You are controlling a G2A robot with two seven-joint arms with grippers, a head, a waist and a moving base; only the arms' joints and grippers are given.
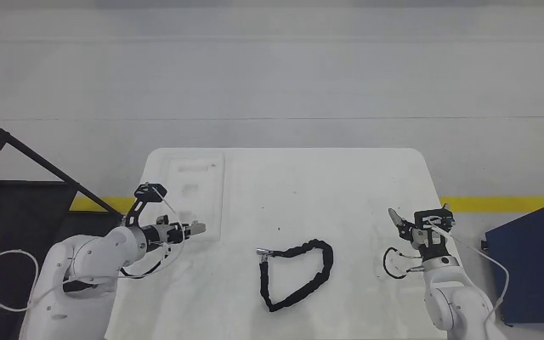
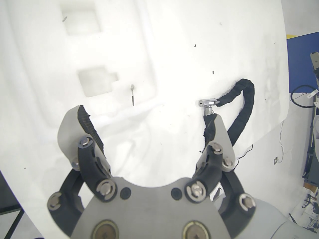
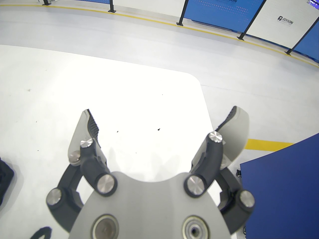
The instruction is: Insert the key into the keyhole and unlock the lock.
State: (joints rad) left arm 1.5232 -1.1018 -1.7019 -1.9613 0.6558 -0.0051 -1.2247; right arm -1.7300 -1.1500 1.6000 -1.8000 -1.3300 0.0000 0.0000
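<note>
- The left claw hangs spread wide above the left side of the table, with nothing between its fingers.
- A thin metal piece that appears to be the key lies flat on the white foam tray, just beside a recess. It is straight ahead of this claw and a little past the fingertips.
- The key's long axis runs roughly along the line the claw points, so the fingers would likely close across its shaft without much turning.
- The lock lies mid-table on its black cable, off to one side of the key. Its keyhole faces the left arm's side.
- The right claw is also spread and empty, near the table's right edge and well apart from the key, so the left arm is the nearer one.
</note>
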